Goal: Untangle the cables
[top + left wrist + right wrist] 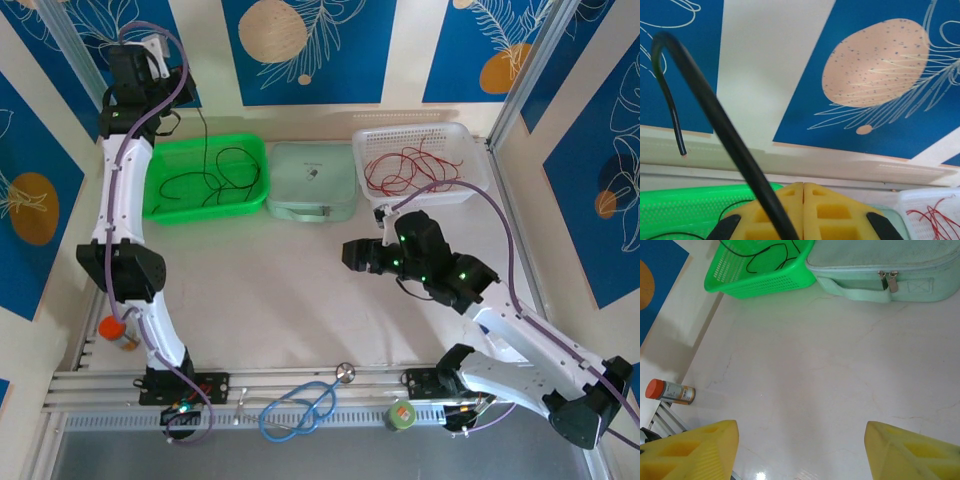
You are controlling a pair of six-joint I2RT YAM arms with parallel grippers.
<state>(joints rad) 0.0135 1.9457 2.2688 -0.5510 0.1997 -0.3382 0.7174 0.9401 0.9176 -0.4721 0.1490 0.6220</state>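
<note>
Over on the left, the left gripper point(803, 186) is raised high against the back wall, its yellow jaws pressed together on a black cable point(715, 115) that trails down into the green basket point(262, 170), where more black cables point(215, 182) lie looped. A mint zip case point(312, 180) sits just beside it, then the white basket point(470, 150) holding the red cables point(410, 165). Nearer me, the right gripper point(800, 450) hovers above the table point(815, 380), jaws spread wide, holding nothing.
</note>
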